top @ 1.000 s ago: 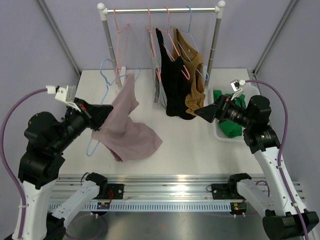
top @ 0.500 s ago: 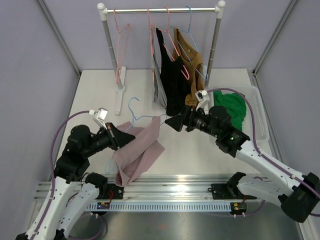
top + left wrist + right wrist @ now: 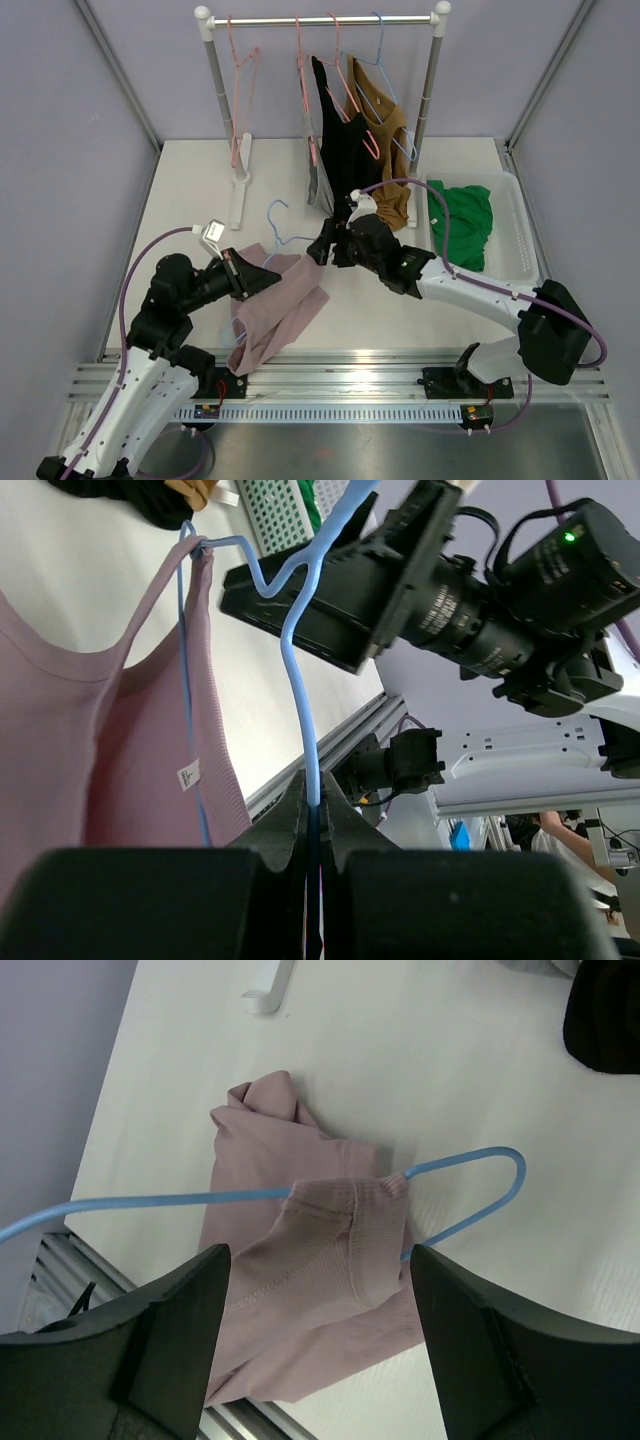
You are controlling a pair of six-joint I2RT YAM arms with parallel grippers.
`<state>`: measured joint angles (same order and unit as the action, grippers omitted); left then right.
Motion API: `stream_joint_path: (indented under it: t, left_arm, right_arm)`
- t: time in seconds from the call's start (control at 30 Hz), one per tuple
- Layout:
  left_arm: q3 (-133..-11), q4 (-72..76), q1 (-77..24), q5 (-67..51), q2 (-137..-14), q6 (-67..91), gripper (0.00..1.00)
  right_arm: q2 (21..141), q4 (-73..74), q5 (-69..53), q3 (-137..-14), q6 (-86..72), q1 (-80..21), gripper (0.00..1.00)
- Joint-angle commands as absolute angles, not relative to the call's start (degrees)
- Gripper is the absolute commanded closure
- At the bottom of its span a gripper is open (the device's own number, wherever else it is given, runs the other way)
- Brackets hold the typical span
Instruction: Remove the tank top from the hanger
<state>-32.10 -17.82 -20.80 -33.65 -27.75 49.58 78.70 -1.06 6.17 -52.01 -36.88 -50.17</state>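
Currently left arm is crouching low, left claw (image 3: 312, 798) clamping the hanger (image 3: 298, 715). Right arm is stretching across leftward, right claw (image 3: 315, 1260) splayed wide, hovering over the tank top (image 3: 290, 1330) draping off the hanger just beneath.

The pink tank top (image 3: 300, 1300) lies crumpled (one strap hooked over the blue wire hanger (image 3: 180, 1198)).
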Motion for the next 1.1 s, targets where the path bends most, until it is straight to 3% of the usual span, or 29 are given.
stream_joint_path:
  t: [0.0,0.07,0.13,0.2,0.3,0.4,0.43,0.47,0.7,0.87,1.07]
  left_arm:
    - [-33.92,-12.66,-21.09,-36.39,-27.86,49.93,1.0]
    - [-34.19,-13.18,-21.09,-36.3,-28.04,49.66,1.0]
    - [-34.28,-13.53,-21.09,-36.39,-28.04,49.31,1.0]
    - [-34.45,-13.88,-21.09,-36.3,-28.12,48.7,1.0]
    - [-35.07,-15.29,-21.09,-35.86,-28.21,47.82,1.0]
    - [-35.24,-15.03,-21.09,-36.21,-28.3,47.81,1.0]
    - [-35.42,-15.12,-21.09,-36.3,-28.3,47.64,1.0]
    - [-35.59,-15.38,-21.09,-36.39,-28.56,47.46,1.0]
    - [-38.76,-20.13,-21.09,-36.29,-28.56,43.51,1.0]
    - [-41.12,-22.06,-21.09,-40.86,-28.04,41.14,1.0]
    - [-42.63,-19.35,-21.18,-43.07,-26.98,41.83,1.0]
  right_arm:
    - [81.03,-4.22,11.16,-55.02,-36.39,-50.63,0.22]
    - [81.56,-4.92,12.12,-54.5,-36.3,-50.62,0.39]
    - [81.47,-5.27,12.65,-54.06,-36.21,-50.63,0.44]
    - [81.47,-5.36,13.71,-53.7,-35.69,-50.63,0.64]
    - [81.48,-5.01,14.59,-53.44,-35.07,-50.63,0.77]
    - [81.91,-5.19,14.5,-53.44,-34.63,-50.63,0.76]
    - [82.18,-5.36,14.24,-53.35,-34.63,-50.54,0.92]
    - [82.26,-5.62,14.06,-53.52,-34.28,-50.62,1.0]
    - [81.91,-1.68,18.9,-53.61,-32.96,-48.78,1.0]
    - [81.3,2.81,20.56,-52.92,-32.44,-41.76,1.0]
    - [77.97,2.91,13.49,-50.99,-31.2,-39.99,1.0]
